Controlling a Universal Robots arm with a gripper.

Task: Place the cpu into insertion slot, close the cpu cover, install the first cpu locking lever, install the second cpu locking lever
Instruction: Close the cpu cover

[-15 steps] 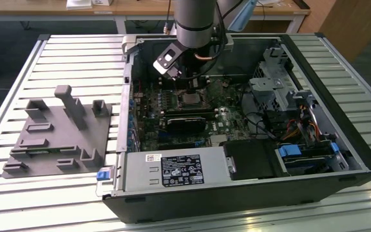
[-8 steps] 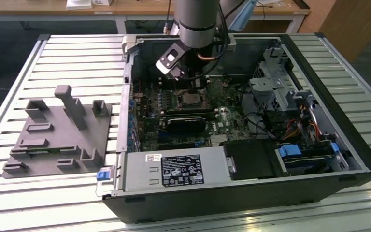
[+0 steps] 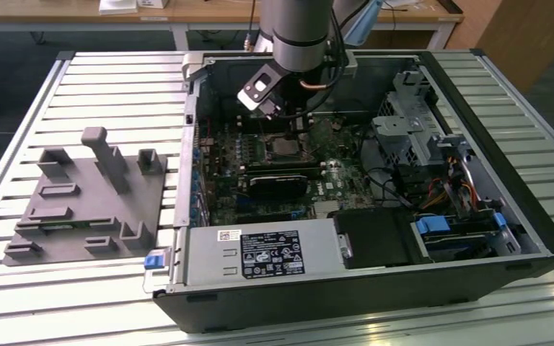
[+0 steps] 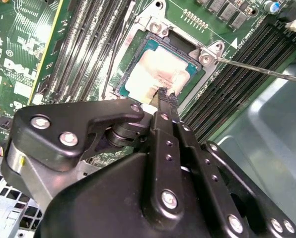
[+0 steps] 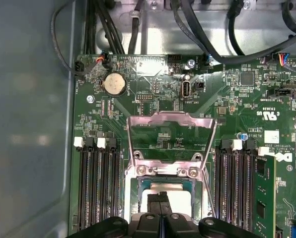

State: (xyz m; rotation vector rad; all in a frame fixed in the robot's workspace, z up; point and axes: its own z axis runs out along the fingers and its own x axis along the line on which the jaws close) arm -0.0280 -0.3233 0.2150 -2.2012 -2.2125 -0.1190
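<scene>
Pincer (image 4: 167,97) on the arm (image 3: 301,29) was clenched, its tips pressed together and touching one edge of the cpu (image 4: 158,69). The cpu lay flat in the insertion slot (image 4: 207,54) on the green board (image 4: 19,59). The cpu cover (image 5: 171,117) stood swung open, off the slot.

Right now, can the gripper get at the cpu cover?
Probably yes: the cpu cover is flipped open beyond the cpu with nothing across it, and the shut gripper sits at the cpu, close by.
</scene>
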